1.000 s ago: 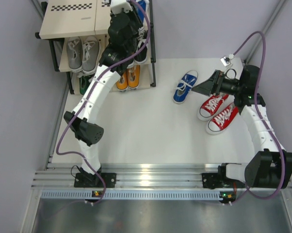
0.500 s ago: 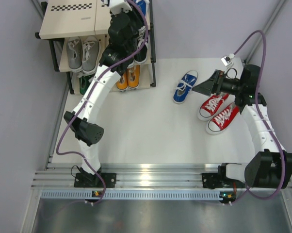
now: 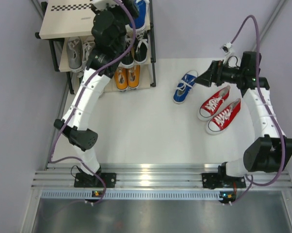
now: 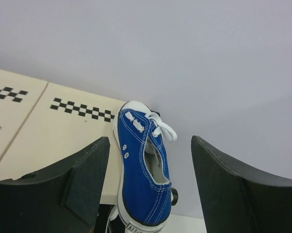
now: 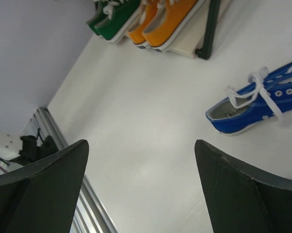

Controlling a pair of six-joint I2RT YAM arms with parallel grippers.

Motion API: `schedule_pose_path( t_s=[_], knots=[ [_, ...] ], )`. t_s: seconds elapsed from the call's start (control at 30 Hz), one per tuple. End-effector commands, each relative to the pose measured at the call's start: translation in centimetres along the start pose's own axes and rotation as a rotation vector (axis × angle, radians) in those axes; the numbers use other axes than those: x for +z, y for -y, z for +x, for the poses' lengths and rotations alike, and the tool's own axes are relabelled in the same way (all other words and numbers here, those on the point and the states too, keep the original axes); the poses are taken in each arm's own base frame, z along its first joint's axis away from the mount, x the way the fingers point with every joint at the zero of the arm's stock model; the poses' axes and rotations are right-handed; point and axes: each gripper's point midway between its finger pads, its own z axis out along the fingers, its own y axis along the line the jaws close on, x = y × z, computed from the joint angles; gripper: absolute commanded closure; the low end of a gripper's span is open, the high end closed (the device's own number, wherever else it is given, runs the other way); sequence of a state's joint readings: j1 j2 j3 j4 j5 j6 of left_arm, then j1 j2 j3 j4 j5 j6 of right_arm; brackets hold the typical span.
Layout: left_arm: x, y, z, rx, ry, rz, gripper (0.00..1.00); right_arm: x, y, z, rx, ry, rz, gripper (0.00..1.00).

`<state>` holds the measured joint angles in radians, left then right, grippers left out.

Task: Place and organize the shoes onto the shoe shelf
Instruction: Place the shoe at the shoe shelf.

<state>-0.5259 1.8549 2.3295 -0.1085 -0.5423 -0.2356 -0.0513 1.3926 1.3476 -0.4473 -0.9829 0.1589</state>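
Two blue shoes, well apart. Shelved blue shoe (image 4: 141, 170) on the top board (image 4: 54, 131) of the shelf (image 3: 63, 22), hard by the right edge, toe toward the wall, heel poking past the near edge. Left end effector (image 4: 150, 141) spread wide above it, a finger on either side, touching neither flank, gripping nothing. Bare beige board to the shoe's left, past the checkered strip (image 4: 83, 109).

Loose blue shoe (image 3: 185, 86) on the white surface (image 3: 151, 131), between the shelf and the red pair (image 3: 214, 104). Right end effector (image 5: 141, 143) just beside it, fingers far apart, nothing between them but surface. Broad open stretch from the shelf front down to the rail (image 3: 151, 177) at the arm bases; red pair near the right rim.

Hard to read from above: left arm across the middle tier, covering part of the grey pair (image 3: 74, 52) and black pair (image 3: 141, 49). Orange pair (image 3: 121, 79) plain on the bottom tier; green pair (image 5: 109, 19) best seen from the right wrist, cut off there by the frame top. Loose shoe's toe likewise cut off at that view's right edge.
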Motion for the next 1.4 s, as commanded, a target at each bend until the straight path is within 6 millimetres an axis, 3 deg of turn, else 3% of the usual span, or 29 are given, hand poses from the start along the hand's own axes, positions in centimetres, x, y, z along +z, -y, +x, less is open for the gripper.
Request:
schedule_pose_path(
  t_s=[0.0, 0.03, 0.07, 0.1, 0.13, 0.2, 0.27, 0.3, 0.37, 0.4, 0.43, 0.47, 0.5, 0.53, 0.6, 0.63, 0.67, 0.73, 0.77, 0.83, 0.9, 0.93, 0.97, 1.03, 1.17, 1.2, 1.27, 1.3, 1.37],
  knots=[
    [-3.2, -0.6, -7.6, -0.009, 0.096, 0.023, 0.27, 1.0, 3.1, 1.1, -0.03, -0.102, 0.129, 0.1],
    [-4.3, -0.8, -8.8, -0.003, 0.096, 0.035, 0.24, 1.7, 4.8, 1.2, -0.016, -0.126, 0.189, 0.1],
    [-5.0, -1.0, -8.9, 0.007, 0.084, 0.044, 0.24, 2.8, 4.8, 1.7, -0.02, -0.157, 0.207, 0.1],
    [-5.3, -1.4, -7.6, 0.031, 0.048, 0.045, 0.23, 3.3, 5.6, 1.9, -0.014, -0.167, 0.248, 0.1],
    [-6.9, -1.7, -8.9, 0.027, 0.046, 0.065, 0.22, 4.0, 7.7, 2.2, -0.01, -0.183, 0.343, 0.09],
    [-8.4, -2.2, -8.8, 0.033, 0.019, 0.081, 0.2, 5.6, 8.6, 2.8, 0.029, -0.195, 0.432, 0.09],
    [-11.1, -2.8, -7.7, 0.044, -0.055, 0.124, 0.2, 7.3, 10.7, 3.8, 0.049, -0.218, 0.566, 0.09],
    [-13.1, -3.0, -8.8, 0.016, -0.063, 0.153, 0.2, 7.9, 11.2, 4.1, 0.055, -0.229, 0.595, 0.09],
    [-15.3, -3.4, -4.8, 0.033, -0.195, 0.213, 0.2, 9.7, 12.8, 5.7, 0.072, -0.269, 0.657, 0.1],
    [-17.5, -3.8, -5.9, -0.035, -0.197, 0.227, 0.19, 10.3, 13.1, 6.1, 0.078, -0.277, 0.661, 0.12],
    [-18.4, -4.7, -2.4, -0.032, -0.278, 0.217, 0.19, 11.0, 14.2, 6.9, 0.088, -0.287, 0.682, 0.13],
    [-19.8, -4.9, -1.3, -0.055, -0.32, 0.236, 0.19, 11.4, 14.7, 7.2, 0.11, -0.281, 0.696, 0.14],
    [-21.8, -5.4, -2.4, -0.128, -0.311, 0.247, 0.19, 11.9, 15.6, 8.0, 0.119, -0.295, 0.706, 0.18],
    [-22.9, -6.6, 1.4, -0.135, -0.39, 0.223, 0.19, 12.1, 16.1, 7.9, 0.123, -0.289, 0.729, 0.18],
    [-25.6, -7.4, 1.9, -0.247, -0.413, 0.22, 0.19, 13.0, 17.1, 9.0, 0.138, -0.305, 0.734, 0.23],
    [-26.4, -7.9, 2.8, -0.275, -0.431, 0.208, 0.19, 13.3, 17.4, 9.0, 0.141, -0.305, 0.737, 0.24],
    [-27.3, -8.9, 5.9, -0.285, -0.493, 0.181, 0.19, 13.6, 17.6, 9.3, 0.155, -0.306, 0.744, 0.28],
    [-28.9, -9.1, 6.7, -0.367, -0.526, 0.186, 0.19, 14.2, 18.3, 9.6, 0.165, -0.308, 0.744, 0.3],
    [-29.6, -9.8, 9.2, -0.375, -0.578, 0.162, 0.19, 14.7, 18.6, 9.2, 0.161, -0.284, 0.74, 0.35],
    [-30.6, -9.7, 11.2, -0.443, -0.644, 0.154, 0.19, 15.2, 19.4, 9.3, 0.159, -0.268, 0.749, 0.38],
    [-31.4, -10.0, 14.8, -0.472, -0.739, 0.124, 0.19, 16.0, 20.0, 9.6, 0.16, -0.274, 0.737, 0.54],
    [-31.9, -9.1, 15.6, -0.492, -0.785, 0.167, 0.19, 16.1, 20.1, 9.7, 0.158, -0.279, 0.727, 0.62],
    [-32.1, -9.0, 17.2, -0.512, -0.841, 0.147, 0.18, 16.1, 19.9, 9.8, 0.153, -0.282, 0.715, 0.82],
    [-32.6, -8.3, 19.2, -0.536, -0.909, 0.17, 0.18, 15.2, 19.1, 9.3, 0.155, -0.254, 0.679, 0.97],
    [-32.4, -6.2, 22.3, -0.58, -0.963, 0.176, 0.18, 12.1, 16.7, 7.9, 0.112, -0.209, 0.598, 1.0],
    [-32.4, -5.6, 22.7, -0.589, -0.962, 0.185, 0.17, 11.2, 14.6, 7.9, 0.097, -0.21, 0.521, 1.0],
    [-32.2, -3.9, 23.9, -0.639, -0.959, 0.21, 0.17, 9.7, 12.9, 8.2, 0.021, -0.241, 0.439, 1.0],
    [-32.0, -3.2, 24.1, -0.66, -0.951, 0.227, 0.17, 8.9, 9.9, 8.9, -0.002, -0.248, 0.321, 1.0],
    [-31.9, -2.3, 25.6, -0.667, -0.964, 0.224, 0.15, 7.4, 7.7, 9.7, -0.089, -0.268, 0.217, 1.0]
  ],
)
